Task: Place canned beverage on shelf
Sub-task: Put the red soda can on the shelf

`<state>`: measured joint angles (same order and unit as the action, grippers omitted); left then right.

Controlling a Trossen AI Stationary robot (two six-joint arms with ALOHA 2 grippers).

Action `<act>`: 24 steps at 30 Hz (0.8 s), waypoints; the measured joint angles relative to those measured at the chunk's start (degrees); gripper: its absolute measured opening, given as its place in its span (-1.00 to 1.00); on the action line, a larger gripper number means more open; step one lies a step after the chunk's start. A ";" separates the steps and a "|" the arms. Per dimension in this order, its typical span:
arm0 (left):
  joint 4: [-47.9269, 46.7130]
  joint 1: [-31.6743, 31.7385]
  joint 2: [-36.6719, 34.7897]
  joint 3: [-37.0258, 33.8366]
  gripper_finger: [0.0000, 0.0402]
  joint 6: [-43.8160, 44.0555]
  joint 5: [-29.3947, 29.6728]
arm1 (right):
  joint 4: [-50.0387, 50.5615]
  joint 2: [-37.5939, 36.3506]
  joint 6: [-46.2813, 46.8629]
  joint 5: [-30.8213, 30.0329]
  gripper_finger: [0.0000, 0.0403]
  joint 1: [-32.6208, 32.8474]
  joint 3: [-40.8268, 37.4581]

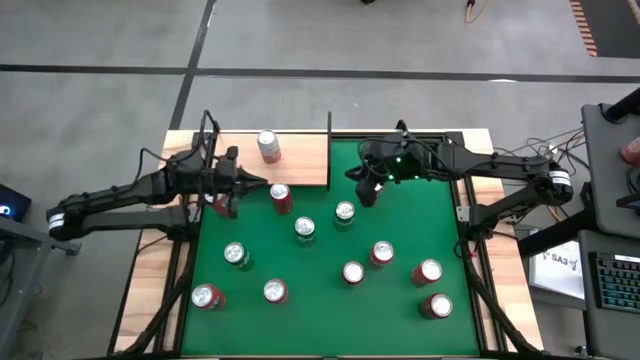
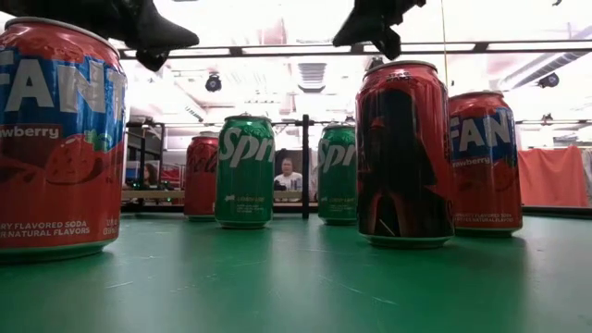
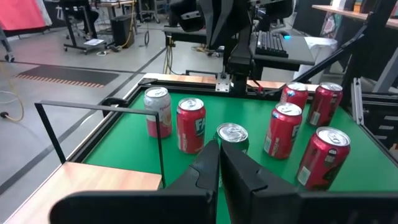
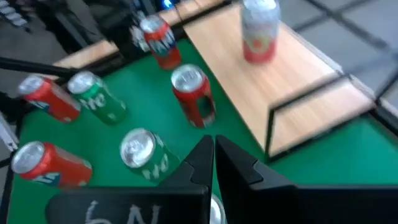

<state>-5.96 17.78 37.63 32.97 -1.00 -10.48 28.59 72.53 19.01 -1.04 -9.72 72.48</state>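
Reached in from the left, left gripper (image 1: 238,184) hung pinched shut and empty over the green felt (image 1: 400,300), just off the shelf (image 1: 300,160) front edge. Stretched in from the right, right gripper (image 1: 366,190) likewise clamped shut on nothing, just beside the shelf's right end. Stood upright on the shelf: one pale can (image 1: 269,146), apart from both grippers. Nearest the left gripper: a red can (image 1: 281,198) on the felt.

A robotics lab: concrete floor (image 1: 420,40), taped lines, equipment carts, and a keyboard (image 1: 612,283) desk.
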 joint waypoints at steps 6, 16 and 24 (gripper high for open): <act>0.03 0.02 0.89 0.00 -1.00 -1.30 0.01 | 8.32 0.00 5.33 -2.84 -0.95 -0.02 -0.01; 0.03 0.02 1.62 0.00 -1.00 -1.44 0.00 | 21.80 0.00 17.37 -3.55 -0.95 -0.02 -0.02; 0.03 0.04 2.12 0.00 -1.00 -1.70 0.02 | 26.66 0.48 23.42 -3.57 -0.95 2.99 -0.08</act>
<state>-5.93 17.82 39.74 32.97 -2.69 -10.46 55.25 73.01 42.43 -4.60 -6.73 72.40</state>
